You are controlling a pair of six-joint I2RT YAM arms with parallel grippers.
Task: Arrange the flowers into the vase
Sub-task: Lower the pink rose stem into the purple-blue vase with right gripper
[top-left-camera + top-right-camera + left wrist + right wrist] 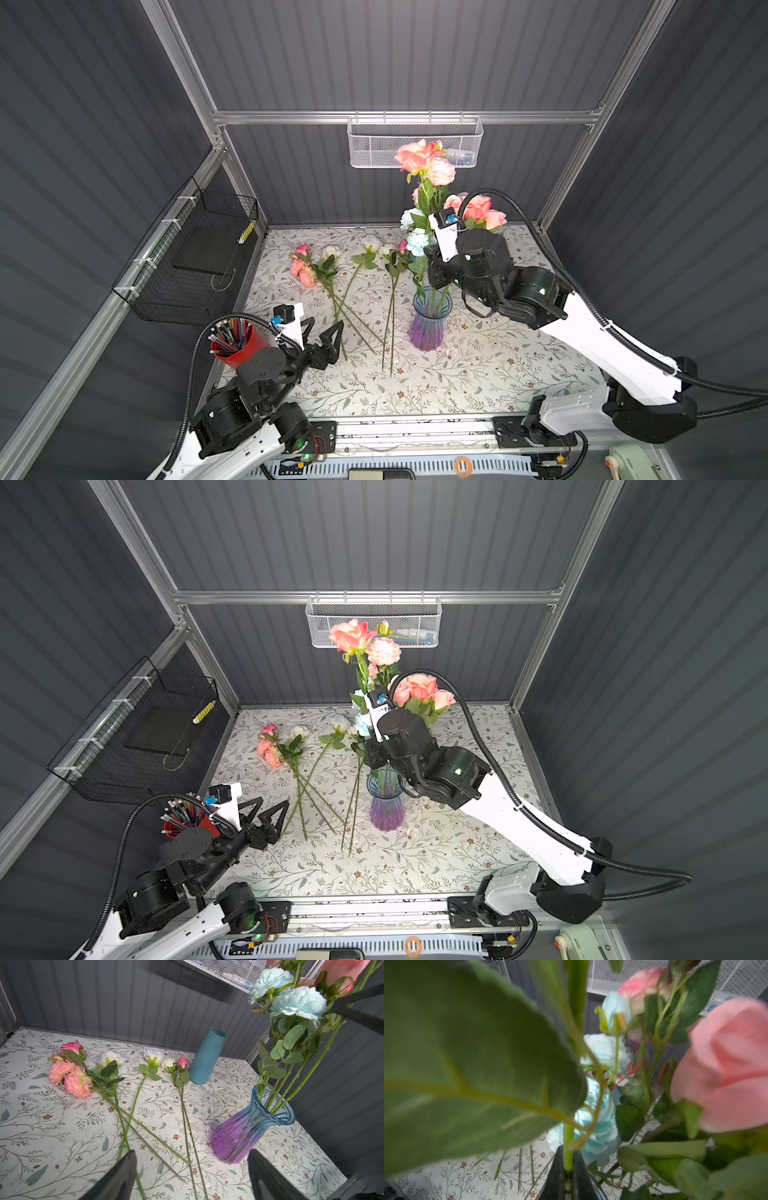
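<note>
The right gripper (568, 1154) is pinching a green stem (568, 1138) between its closed fingers, just above the vase (427, 328). The stem probably belongs to the tall coral rose (417, 154), though leaves are blocking the close view. Pink and pale blue flowers (297, 1001) are already standing in the vase. More loose flowers (305, 270) are lying on the tabletop (498, 374) to the vase's left, their stems crossing. The left gripper (325, 329) is hovering high above the table on the side of their stem ends, its fingers spread wide and holding nothing. A red cup (245, 351) of pencils is standing beside it.
</note>
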